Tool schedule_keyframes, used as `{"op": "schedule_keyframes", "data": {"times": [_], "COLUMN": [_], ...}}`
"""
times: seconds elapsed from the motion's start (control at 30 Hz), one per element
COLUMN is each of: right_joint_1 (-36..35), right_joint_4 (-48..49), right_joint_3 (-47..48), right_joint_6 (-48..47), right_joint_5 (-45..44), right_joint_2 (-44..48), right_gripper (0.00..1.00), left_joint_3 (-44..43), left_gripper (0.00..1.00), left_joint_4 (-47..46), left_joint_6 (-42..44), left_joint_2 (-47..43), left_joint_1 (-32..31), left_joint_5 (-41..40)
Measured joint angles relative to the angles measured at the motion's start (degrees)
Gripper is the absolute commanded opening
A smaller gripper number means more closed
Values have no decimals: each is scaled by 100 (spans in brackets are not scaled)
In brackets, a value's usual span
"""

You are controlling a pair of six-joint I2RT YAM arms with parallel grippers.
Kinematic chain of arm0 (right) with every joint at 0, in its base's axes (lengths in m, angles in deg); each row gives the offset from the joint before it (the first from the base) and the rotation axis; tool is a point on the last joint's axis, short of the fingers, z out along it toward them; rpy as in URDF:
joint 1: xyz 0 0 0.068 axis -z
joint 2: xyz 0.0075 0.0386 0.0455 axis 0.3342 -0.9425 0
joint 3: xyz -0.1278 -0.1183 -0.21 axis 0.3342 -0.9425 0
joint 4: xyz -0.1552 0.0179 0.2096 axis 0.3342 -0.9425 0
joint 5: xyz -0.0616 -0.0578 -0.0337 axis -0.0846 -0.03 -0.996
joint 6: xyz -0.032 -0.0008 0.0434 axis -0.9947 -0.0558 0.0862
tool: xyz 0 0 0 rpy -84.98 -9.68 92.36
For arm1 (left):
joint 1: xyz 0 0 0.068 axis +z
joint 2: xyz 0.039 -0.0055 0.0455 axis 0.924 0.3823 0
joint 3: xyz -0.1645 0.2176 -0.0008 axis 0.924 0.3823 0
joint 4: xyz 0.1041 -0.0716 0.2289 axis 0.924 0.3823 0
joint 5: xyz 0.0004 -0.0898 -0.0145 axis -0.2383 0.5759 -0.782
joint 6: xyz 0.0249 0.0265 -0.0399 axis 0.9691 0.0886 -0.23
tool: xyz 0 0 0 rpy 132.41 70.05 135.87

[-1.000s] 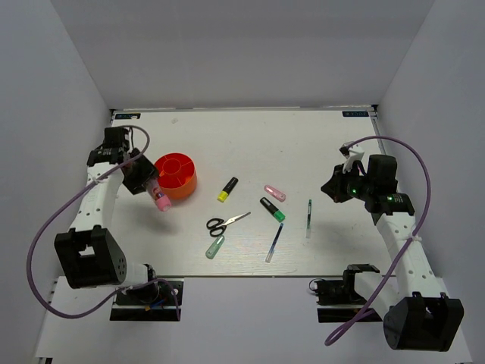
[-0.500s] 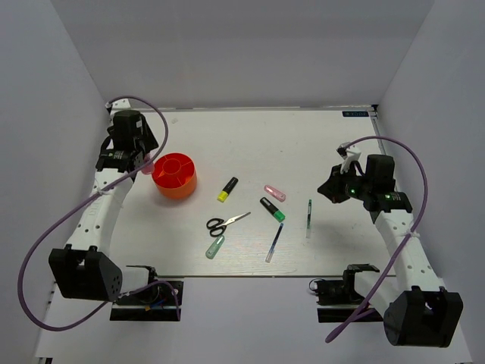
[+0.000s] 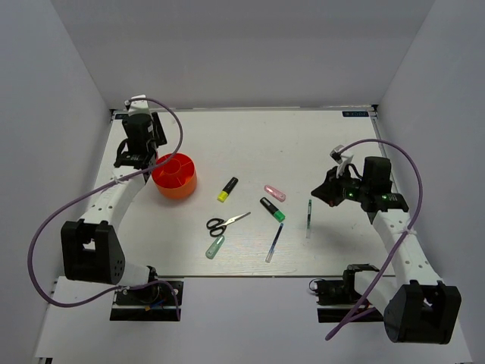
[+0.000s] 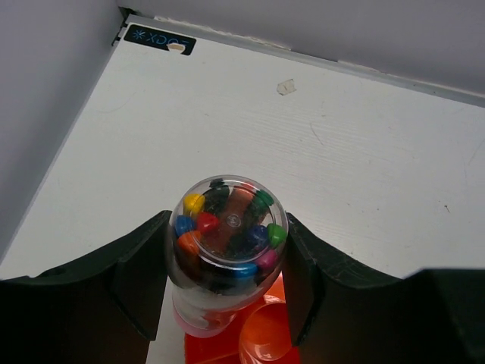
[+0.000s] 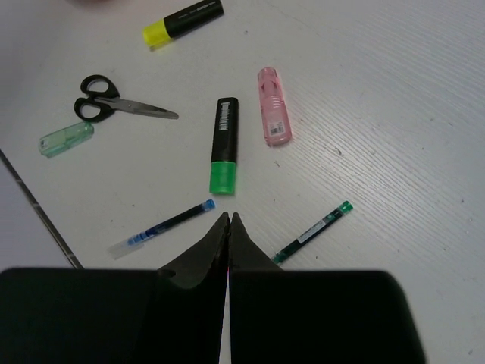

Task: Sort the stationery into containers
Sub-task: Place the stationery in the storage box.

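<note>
My left gripper (image 4: 226,265) is shut on a clear round tube (image 4: 226,243) of coloured pieces with a pink lower end, held just above the left rim of the orange-red cup (image 4: 265,345), which also shows in the top view (image 3: 176,176). My right gripper (image 5: 229,218) is shut and empty, hovering above the table. Below it lie a green-black marker (image 5: 223,144), a pink marker (image 5: 273,105), a yellow marker (image 5: 183,22), black-handled scissors (image 5: 114,105), a pale green tube (image 5: 67,139), a blue pen (image 5: 163,228) and a green pen (image 5: 314,231).
The white table (image 3: 303,144) is walled on the left, back and right. The cup stands near the left wall, and the left arm (image 3: 114,201) reaches along that side. The loose items lie in the table's middle, towards its near edge.
My left arm has swung from the cup's near left side up and back to above its left rim, carrying the tube. My right gripper has shifted slightly left.
</note>
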Motion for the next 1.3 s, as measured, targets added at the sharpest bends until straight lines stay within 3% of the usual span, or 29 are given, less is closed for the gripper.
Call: {"op": "schedule_keyframes", "data": {"times": [0.4,0.83,1.17,1.3], "right_joint_1": [0,0,0,0], "right_joint_4": [-68,-166,-166,-168], "right_joint_3": [-2,-2,-2,-2], "right_joint_6": [-688,-927,-957,-957], "right_joint_5": [793,970,1001,1010], "right_joint_2": [-186,-186,-186,-186], "right_gripper": [0,0,0,0], "left_joint_3": [723,1119,1458,1681], "left_gripper": [0,0,11,26], "left_joint_4": [-750,-1150,-1506,-1707], "left_joint_6": [-291,-420,-448,-485], "left_joint_2": [17,85,76,15], "left_joint_1": [0,0,-57,-68], "left_joint_5": [284,262,164,92]}}
